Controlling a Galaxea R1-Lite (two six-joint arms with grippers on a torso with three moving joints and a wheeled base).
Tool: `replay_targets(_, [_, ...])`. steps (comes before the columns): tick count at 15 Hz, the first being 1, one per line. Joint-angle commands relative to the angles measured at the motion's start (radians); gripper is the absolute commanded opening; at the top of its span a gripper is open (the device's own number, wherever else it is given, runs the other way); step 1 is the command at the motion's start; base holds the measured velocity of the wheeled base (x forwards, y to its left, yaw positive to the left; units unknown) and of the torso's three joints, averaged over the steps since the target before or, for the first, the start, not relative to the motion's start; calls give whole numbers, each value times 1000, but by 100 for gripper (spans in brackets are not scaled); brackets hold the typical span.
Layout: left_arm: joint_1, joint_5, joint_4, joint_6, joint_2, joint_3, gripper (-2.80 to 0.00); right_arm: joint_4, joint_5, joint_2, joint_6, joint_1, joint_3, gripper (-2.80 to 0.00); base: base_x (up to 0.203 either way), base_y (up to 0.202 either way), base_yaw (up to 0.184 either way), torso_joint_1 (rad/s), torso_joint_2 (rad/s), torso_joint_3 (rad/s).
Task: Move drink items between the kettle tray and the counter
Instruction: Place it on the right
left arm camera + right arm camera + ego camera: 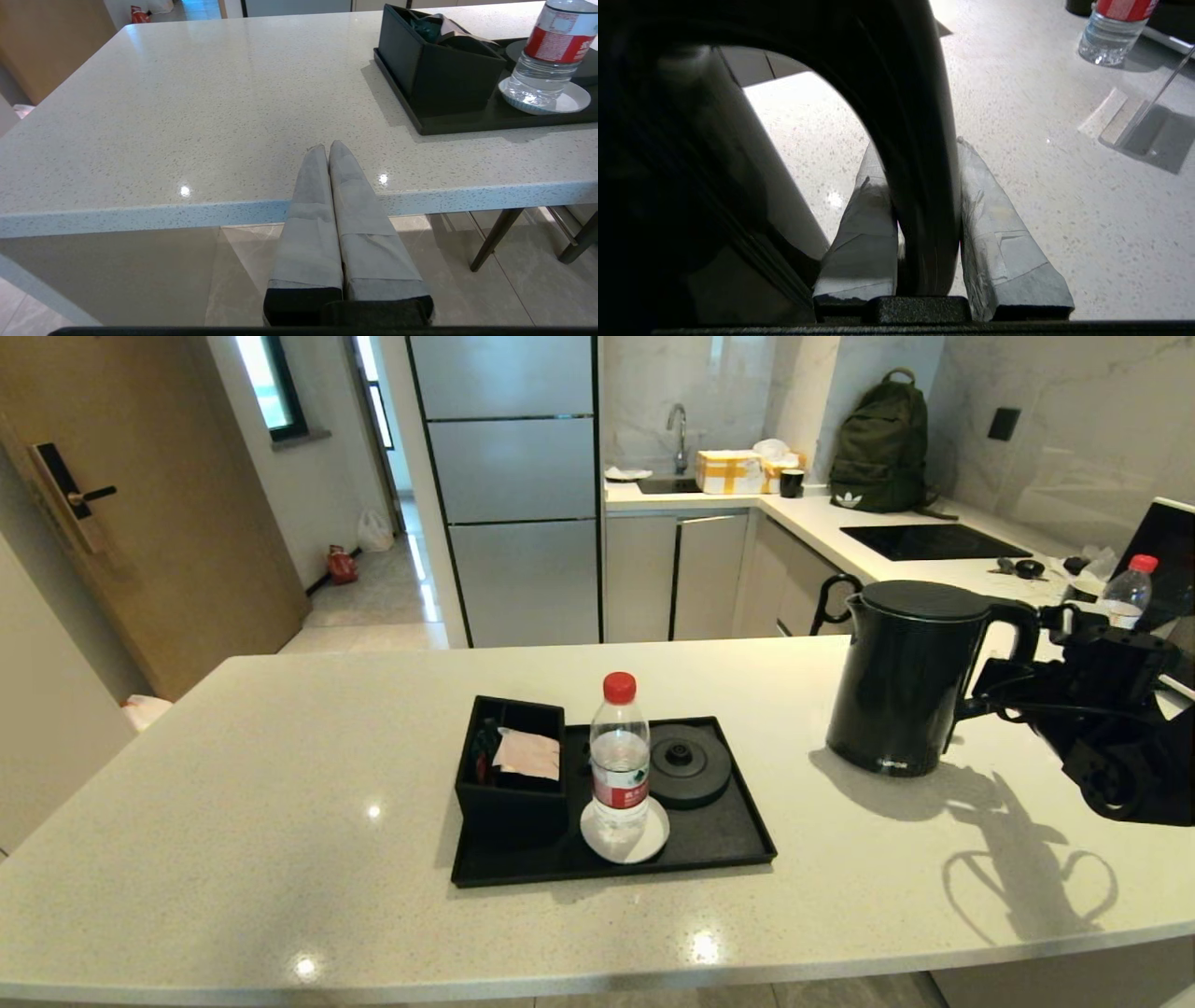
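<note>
Speckled stone counter (pixel 280 821): right gripper (pixel 924 177) clenched on glossy kettle (pixel 901 677) loop handle.

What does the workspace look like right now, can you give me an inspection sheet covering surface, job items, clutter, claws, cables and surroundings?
Surface: pale speckled stone counter, dry.
Job's things: tall glossy black kettle is held just above the counter, right of the flat black tray; clear red-capped water bottle upright on the tray's white round coaster; round black kettle base bare.
Clutter: black sachet box on the tray; second bottle far right.
Claws: right claw shut on the kettle's loop handle; left claw shut, at the counter's near edge.
Cables: nothing seen.
Surroundings: kitchen, green backpack.
</note>
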Motion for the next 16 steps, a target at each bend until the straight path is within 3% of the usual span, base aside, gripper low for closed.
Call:
replay_targets(1, [0, 0, 0, 1, 1, 0, -280, 0, 0, 25, -2, 2, -2, -280, 0, 0, 0, 0, 0, 0])
replay_targets(4, [0, 0, 0, 1, 1, 0, -280, 6, 1, 25, -14, 2, 0, -280, 0, 0, 0, 0, 0, 0])
replay_targets(5, [0, 0, 0, 1, 1, 0, -280, 16, 3, 24, -58, 2, 6, -280, 0, 0, 0, 0, 0, 0])
replay_targets(11, [0, 0, 0, 1, 1, 0, -280, 40, -3, 14, -63, 1, -4, -280, 0, 0, 0, 0, 0, 0])
replay_targets(12, [-1, 0, 0, 0, 1, 0, -280, 40, -3, 13, -63, 1, -4, 0, 0, 0, 0, 0, 0, 0])
replay_targets(16, [0, 0, 0, -1, 1, 0, -280, 37, -2, 11, -63, 1, 1, 0, 0, 0, 0, 0, 0, 0])
